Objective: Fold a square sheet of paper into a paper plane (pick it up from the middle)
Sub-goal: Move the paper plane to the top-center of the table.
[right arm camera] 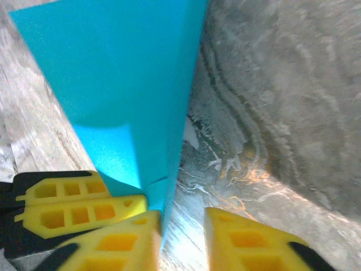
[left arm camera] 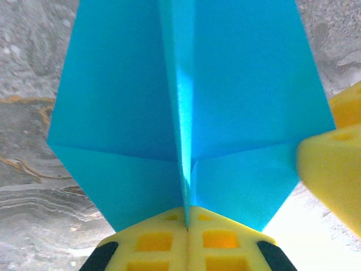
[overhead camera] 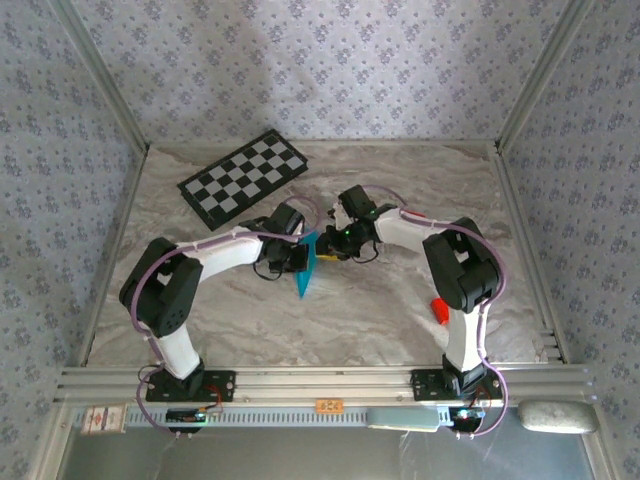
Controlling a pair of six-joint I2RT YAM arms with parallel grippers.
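paper plane [overhead camera: 307, 266] tip nearward, axis near-far | left end effector [left arm camera: 187, 219] pinches it | right end effector [right arm camera: 181, 223] spread

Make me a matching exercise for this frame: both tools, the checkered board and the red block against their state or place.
1 left tool
2 right tool
3 checkered board
4 red block

A far left of the table
B open, close to the cyan paper
C near right of the table
D shut on the cyan paper

Pairs: 1-D, 2-B, 3-A, 4-C
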